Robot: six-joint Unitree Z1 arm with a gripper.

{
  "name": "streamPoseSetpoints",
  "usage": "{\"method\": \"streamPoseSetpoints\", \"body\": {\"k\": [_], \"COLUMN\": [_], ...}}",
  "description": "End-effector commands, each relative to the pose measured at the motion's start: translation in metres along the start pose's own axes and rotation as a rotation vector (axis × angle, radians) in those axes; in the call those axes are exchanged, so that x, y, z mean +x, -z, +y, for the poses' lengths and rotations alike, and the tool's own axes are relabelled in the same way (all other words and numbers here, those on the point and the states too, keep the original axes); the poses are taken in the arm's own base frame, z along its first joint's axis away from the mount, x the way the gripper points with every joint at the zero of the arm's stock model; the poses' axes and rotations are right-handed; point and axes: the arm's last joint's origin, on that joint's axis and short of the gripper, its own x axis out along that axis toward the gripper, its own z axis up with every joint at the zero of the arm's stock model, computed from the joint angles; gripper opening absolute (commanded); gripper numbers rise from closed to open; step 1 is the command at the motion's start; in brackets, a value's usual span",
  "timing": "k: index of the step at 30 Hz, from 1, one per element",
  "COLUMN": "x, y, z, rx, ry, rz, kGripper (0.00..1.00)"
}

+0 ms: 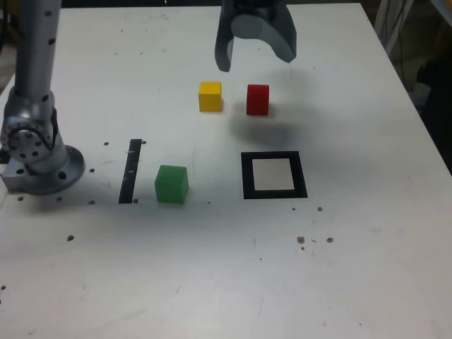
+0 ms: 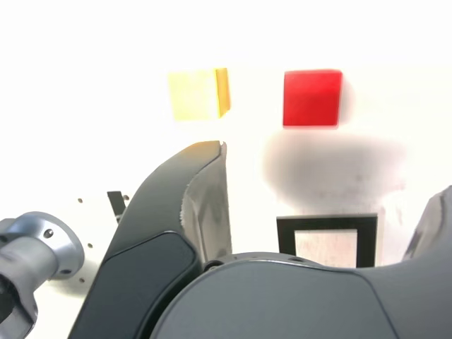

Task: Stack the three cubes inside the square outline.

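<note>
The yellow cube (image 1: 210, 96) and the red cube (image 1: 258, 99) sit side by side at the back of the white table, a small gap between them. Alone toward the exterior view's left stands the green cube (image 1: 171, 183). The square outline (image 1: 247, 175) lies in front of the red cube, with nothing inside it. My gripper (image 1: 256, 60) hangs open and holds nothing, above and just behind the two rear cubes. In the wrist view the yellow cube (image 2: 198, 94), the red cube (image 2: 311, 97) and the square outline (image 2: 284, 236) show past my gripper (image 2: 325, 176); the green cube is out of that view.
The arm's metal base (image 1: 39, 155) stands at the exterior view's left edge. A thin black strip (image 1: 131, 171) lies between it and the green cube. Small dark specks (image 1: 314, 240) dot the table (image 1: 353, 282). The table's right edge runs close to dark clutter (image 1: 434, 70).
</note>
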Motion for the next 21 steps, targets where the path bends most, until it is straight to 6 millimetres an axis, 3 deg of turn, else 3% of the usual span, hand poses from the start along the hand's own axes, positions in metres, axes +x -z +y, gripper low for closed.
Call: {"method": "streamPoseSetpoints", "body": {"k": [1, 21], "x": [0.009, 0.082], "y": [-0.007, -0.046], "z": [0.002, 0.017], "rx": [0.000, -0.003], "ry": [0.004, 0.046], "rz": [0.009, 0.135], "kGripper": [0.97, 0.94]}}
